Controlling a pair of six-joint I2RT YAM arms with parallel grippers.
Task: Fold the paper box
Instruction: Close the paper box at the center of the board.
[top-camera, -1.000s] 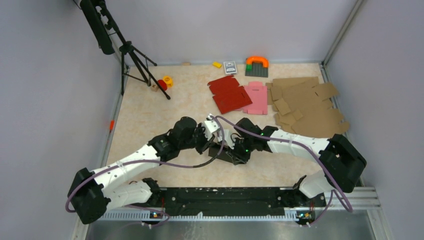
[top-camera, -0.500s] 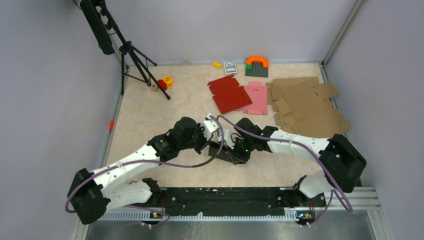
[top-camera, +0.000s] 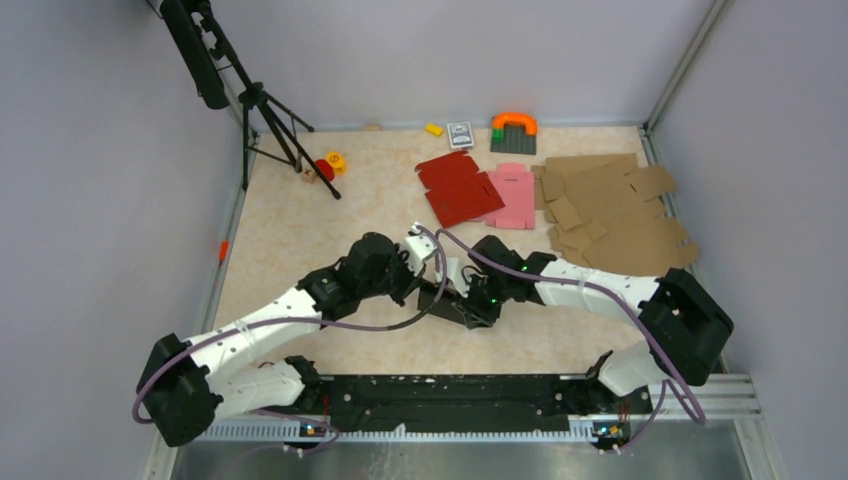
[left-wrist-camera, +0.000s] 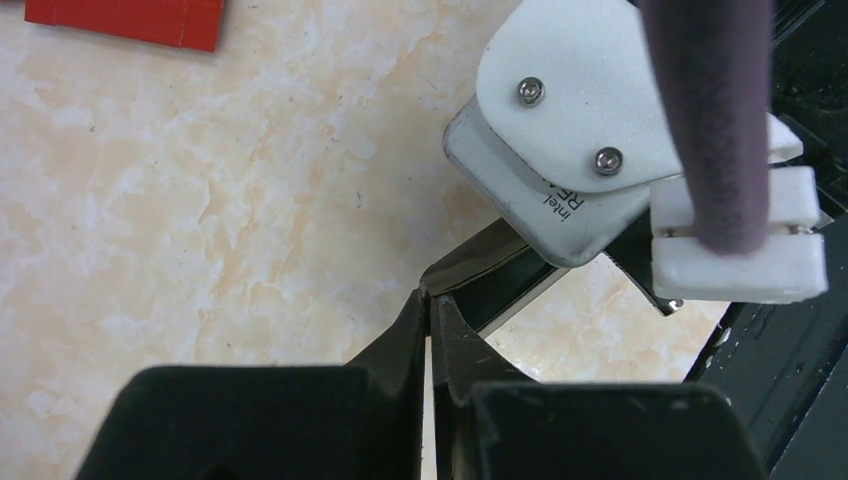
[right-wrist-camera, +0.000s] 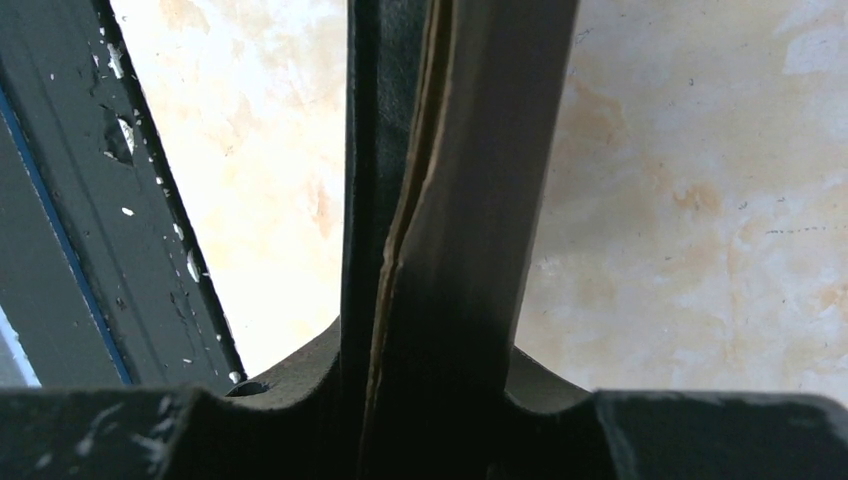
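Observation:
The black paper box (top-camera: 450, 308) is partly folded and held just above the table between the two arms. My right gripper (top-camera: 464, 297) is shut on it; in the right wrist view its doubled cardboard (right-wrist-camera: 470, 200) runs up from between the right gripper (right-wrist-camera: 430, 365) fingers. My left gripper (top-camera: 418, 285) comes in from the left. In the left wrist view, the left gripper (left-wrist-camera: 430, 298) has its tips together, pinching the corner of a black flap (left-wrist-camera: 500, 270). The right arm's white wrist housing (left-wrist-camera: 570, 130) sits just beyond it.
At the back lie a red blank (top-camera: 460, 188), a pink blank (top-camera: 514, 195) and a pile of brown cardboard (top-camera: 610, 210). A tripod (top-camera: 265, 110) stands back left, small toys (top-camera: 513, 130) along the far wall. A purple cable (left-wrist-camera: 710, 120) crosses the grippers.
The left gripper's fingers have closed onto the flap's corner. The right gripper and the box have stayed where they were.

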